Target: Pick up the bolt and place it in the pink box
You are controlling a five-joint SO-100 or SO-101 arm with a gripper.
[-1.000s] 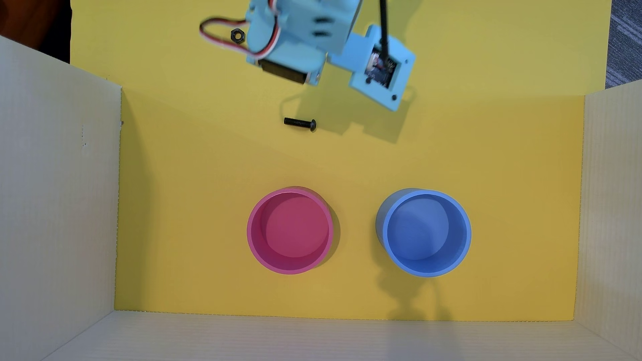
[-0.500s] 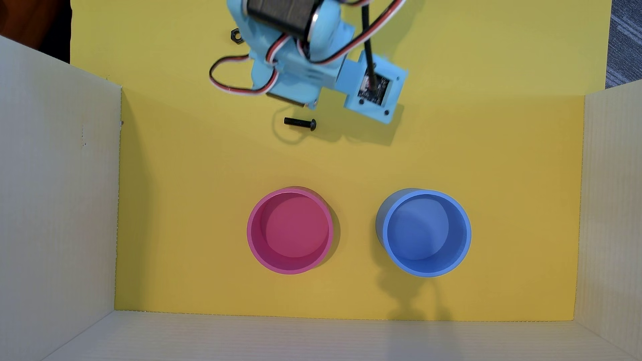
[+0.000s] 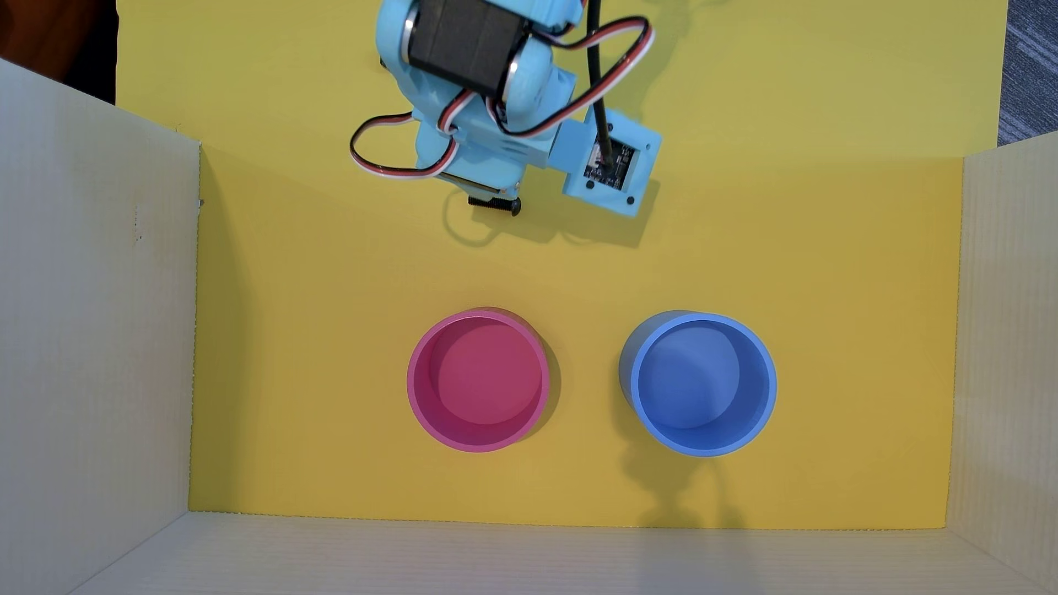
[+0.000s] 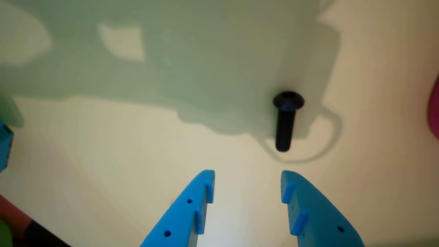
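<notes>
The bolt point(image 3: 496, 203) is a small black screw lying flat on the yellow floor, just below the light-blue arm in the overhead view. In the wrist view the bolt point(image 4: 286, 118) lies ahead of the right fingertip, head pointing away. My gripper point(image 4: 247, 175) is open and empty, its blue fingers point(image 4: 192, 209) apart and short of the bolt; in the overhead view the arm hides them. The pink box point(image 3: 478, 381) is a round empty cup standing lower in the overhead view. A sliver of it point(image 4: 434, 109) shows at the right edge of the wrist view.
A same-shaped blue round container point(image 3: 703, 384) stands to the right of the pink one. White corrugated walls point(image 3: 97, 320) enclose the yellow floor on the left, right and bottom sides. The wrist camera housing point(image 3: 612, 166) and servo cables hang beside the arm.
</notes>
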